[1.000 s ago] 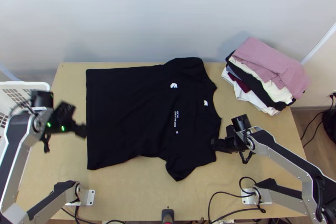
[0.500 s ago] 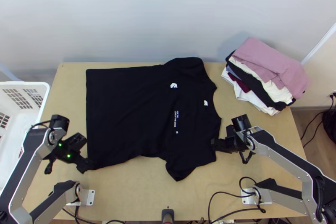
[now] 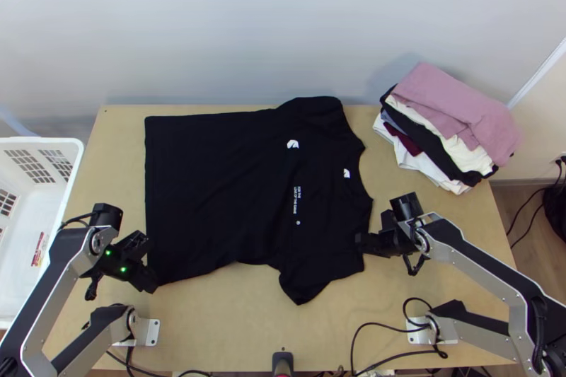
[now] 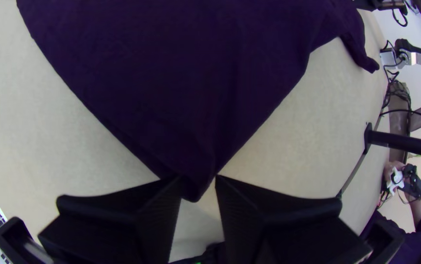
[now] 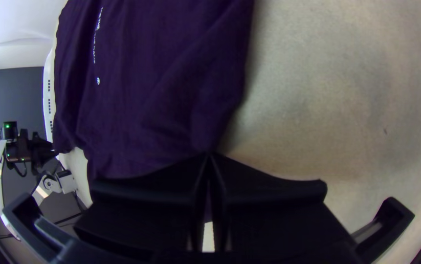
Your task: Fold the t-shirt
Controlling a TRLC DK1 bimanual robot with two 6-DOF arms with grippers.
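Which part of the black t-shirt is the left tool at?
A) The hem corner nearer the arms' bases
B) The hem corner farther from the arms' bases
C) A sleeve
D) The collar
A: that hem corner of the black t-shirt lies between the parted fingers of the left tool.

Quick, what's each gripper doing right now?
Left gripper: open, around a corner of the shirt.
Right gripper: closed on the shirt at a shoulder.

Table (image 3: 226, 320) free nearside of t-shirt (image 3: 212, 193); clothes pile (image 3: 453, 108) blocks far right.
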